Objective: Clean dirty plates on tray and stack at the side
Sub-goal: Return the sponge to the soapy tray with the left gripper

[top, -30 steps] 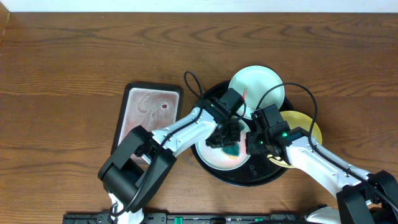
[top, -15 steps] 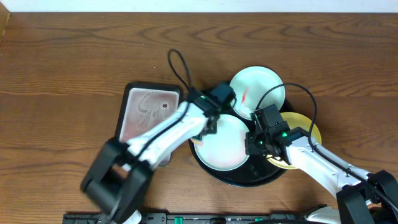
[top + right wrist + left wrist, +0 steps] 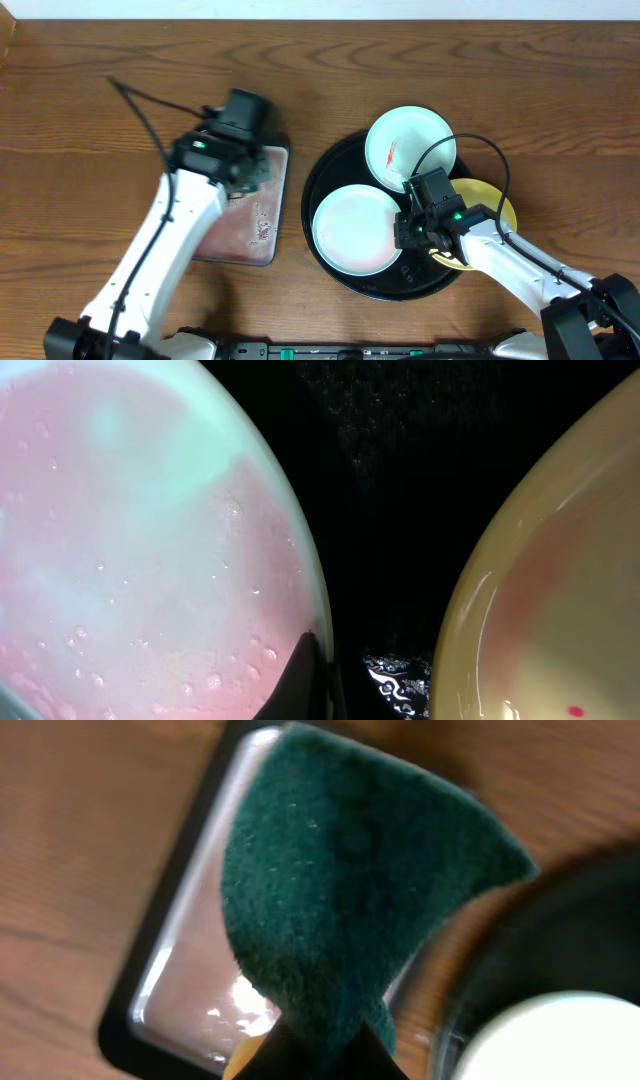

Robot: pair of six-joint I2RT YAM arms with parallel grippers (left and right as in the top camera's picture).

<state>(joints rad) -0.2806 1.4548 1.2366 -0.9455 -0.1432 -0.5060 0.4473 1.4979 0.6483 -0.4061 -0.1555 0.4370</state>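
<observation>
The black tray (image 3: 322, 170) held two pale plates: the near plate (image 3: 355, 228), filmed pink and wet, and the far plate (image 3: 410, 145), smeared red. The yellow plate (image 3: 497, 205) lay across its right rim. To the left on the tabletop (image 3: 90, 110), the small tray (image 3: 240, 225) held pinkish liquid. Above it the left fingers (image 3: 320, 1060) pinched a green sponge (image 3: 350, 890). The right fingers (image 3: 305, 675) touched the near plate's right edge, but their grip could not be told.

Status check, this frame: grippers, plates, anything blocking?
Left gripper shut on sponge, over small tray. Right gripper at rim of near plate, grip unclear. Far plate smeared, none stacked.
</observation>
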